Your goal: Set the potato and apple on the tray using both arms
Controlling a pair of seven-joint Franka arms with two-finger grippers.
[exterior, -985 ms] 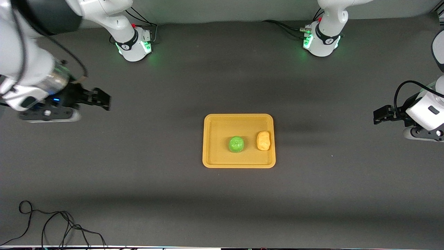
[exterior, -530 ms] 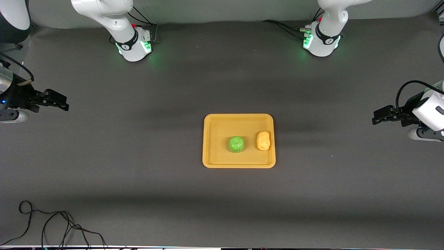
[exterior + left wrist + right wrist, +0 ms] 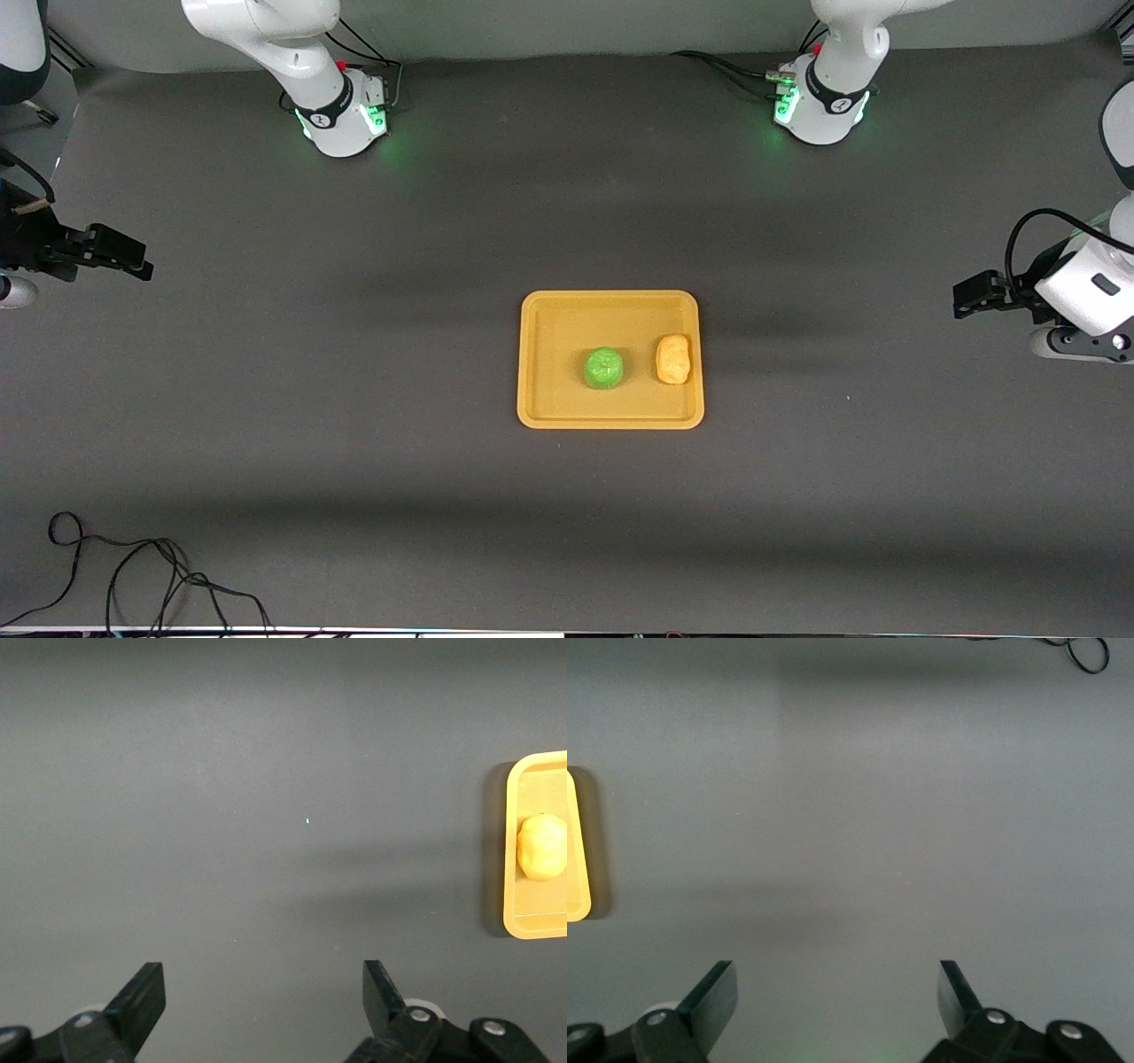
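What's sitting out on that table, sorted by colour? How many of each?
Green: 1, the apple, on the tray.
Yellow-orange: 2, the potato beside it, and the tray itself.
Black: 1, a loose cable on the table, near the front camera, toward the right arm's end.
Total: 4.

I'm looking at two glossy white jointed arms on rounded white bases, each base ringed by a black band and glowing green. Black cables trail off both. The left gripper (image 3: 967, 299) and right gripper (image 3: 133, 260) are matte black, silver screws showing.
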